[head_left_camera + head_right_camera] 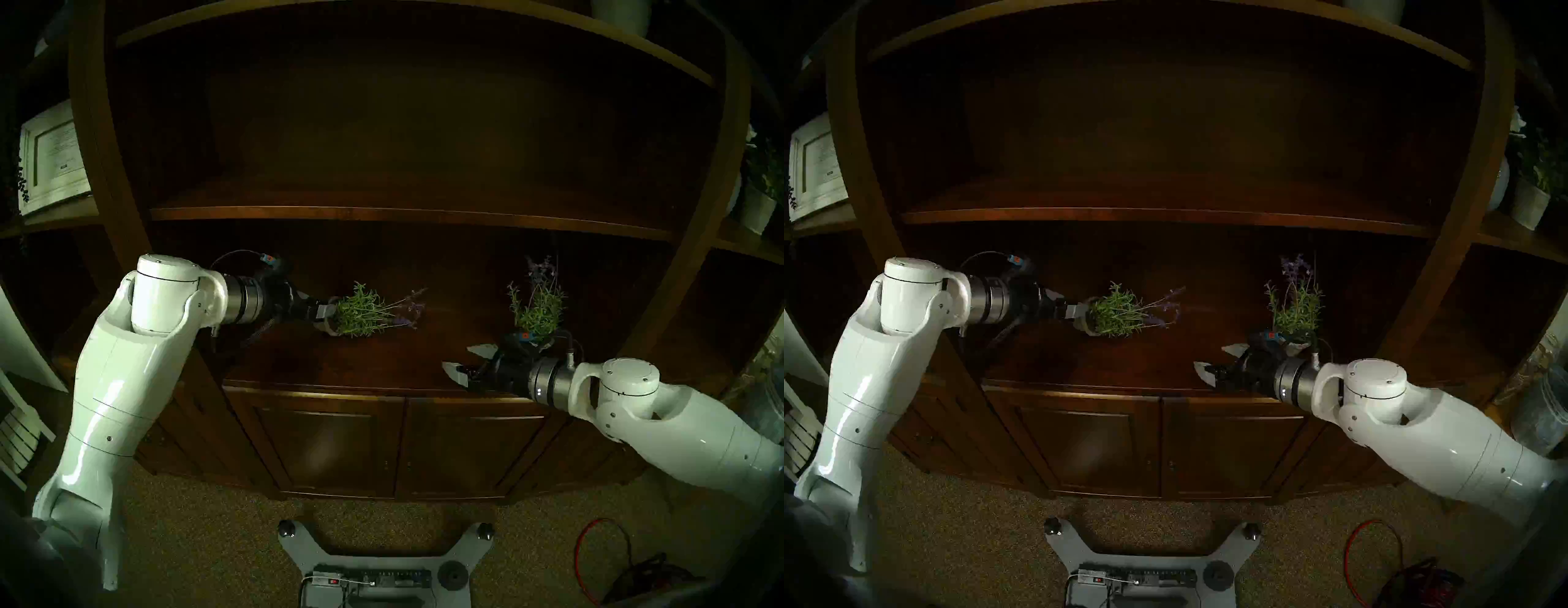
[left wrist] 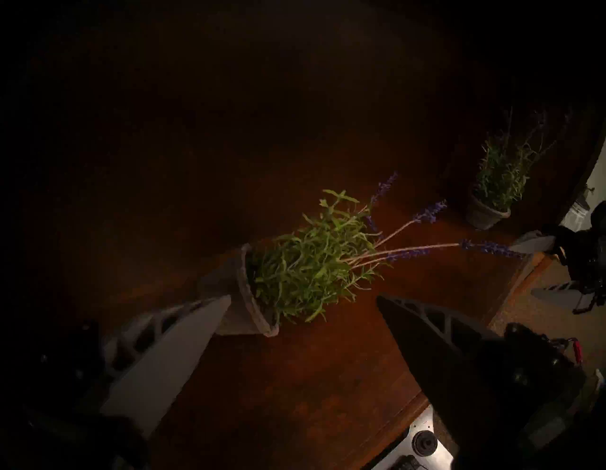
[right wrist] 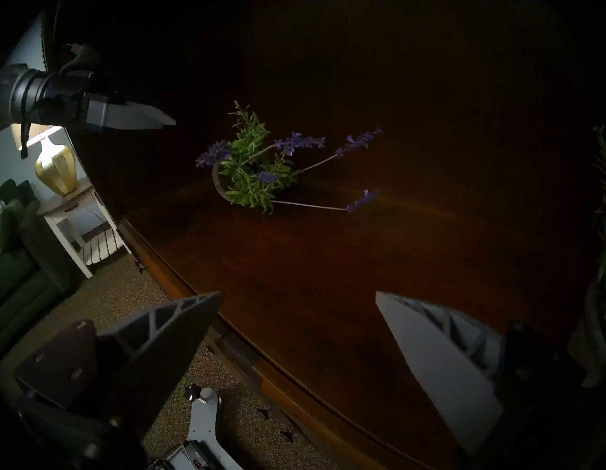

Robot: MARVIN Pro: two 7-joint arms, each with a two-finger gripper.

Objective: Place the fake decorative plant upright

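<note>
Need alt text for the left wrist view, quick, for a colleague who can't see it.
A potted lavender plant lies tipped on its side on the dark wooden shelf, just ahead of the open left hand. A second potted plant stands upright farther back right.

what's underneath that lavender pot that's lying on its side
The tipped grey pot of fake lavender lies directly on the dark wooden shelf surface; nothing else shows beneath it. The contact patch itself is hidden by the pot.
</note>
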